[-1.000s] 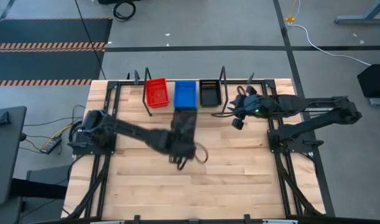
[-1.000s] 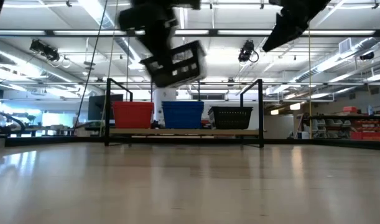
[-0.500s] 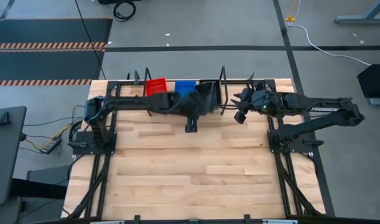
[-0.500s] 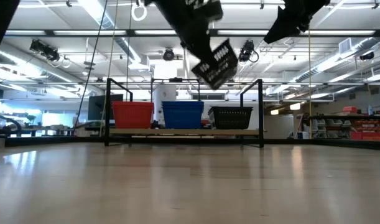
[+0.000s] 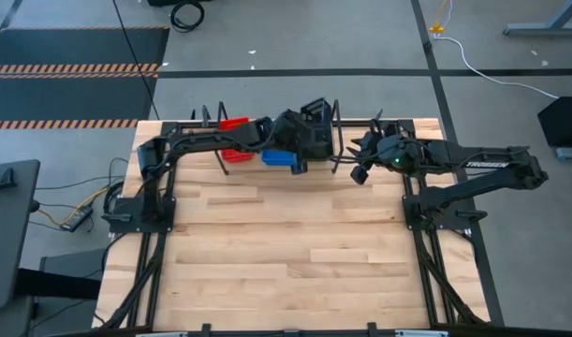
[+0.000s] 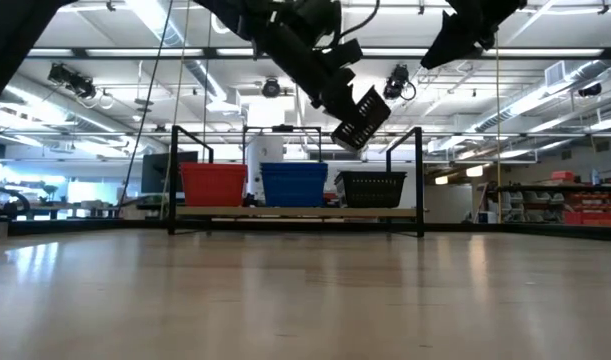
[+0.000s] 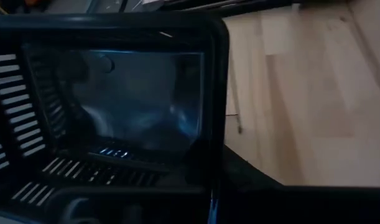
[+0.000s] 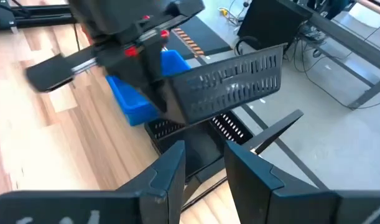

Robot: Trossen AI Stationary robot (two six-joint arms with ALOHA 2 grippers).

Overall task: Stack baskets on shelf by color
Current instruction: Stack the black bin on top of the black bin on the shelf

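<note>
The left gripper (image 6: 337, 90) is up in the air over the far end of the table (image 5: 295, 253), just above the shelf (image 6: 295, 211). It is holding a black basket (image 6: 363, 116) that is tipped to one side, with its slotted wall showing. Seen from the left wrist, the basket's dark rim and slots fill more than half the view (image 7: 109, 112). On the shelf sit three more stacks in a row: a red basket (image 6: 213, 184) at one end, a blue basket (image 6: 294, 184) in the middle, and a black basket on the shelf (image 6: 371, 186) at the other end. The basket in the air hangs right above the black one on the shelf and is not touching it. The right gripper (image 5: 359, 167) waits in the air just beside the shelf's end near the black stack. Its two fingers (image 8: 166, 177) are apart with a narrow gap, and nothing is between them
</note>
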